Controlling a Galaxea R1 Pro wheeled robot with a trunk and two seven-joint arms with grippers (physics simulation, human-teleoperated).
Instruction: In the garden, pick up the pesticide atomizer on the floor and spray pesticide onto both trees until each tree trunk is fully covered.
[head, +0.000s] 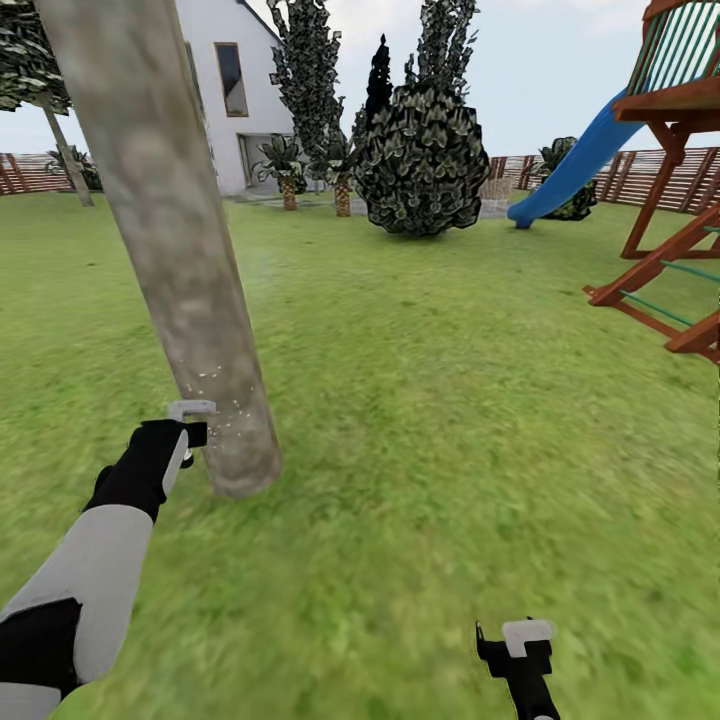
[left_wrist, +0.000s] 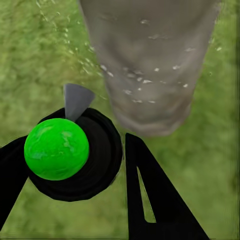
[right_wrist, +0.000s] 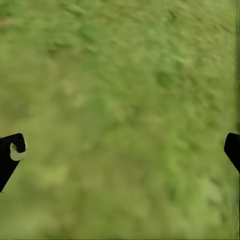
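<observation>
Left tool (left_wrist: 70, 165) grips atomizer (left_wrist: 67, 150) beside speckled tree trunk (head: 170, 250).

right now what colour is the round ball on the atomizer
Bright glossy green atomizer ball in a black collar, clearest in the left wrist view.

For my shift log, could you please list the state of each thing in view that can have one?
Left gripper: shut on the atomizer.
Atomizer: held, nozzle aimed at the trunk base.
Tree trunk: standing, pale droplets speckling its lower part.
Right gripper: open, over bare grass.
</observation>
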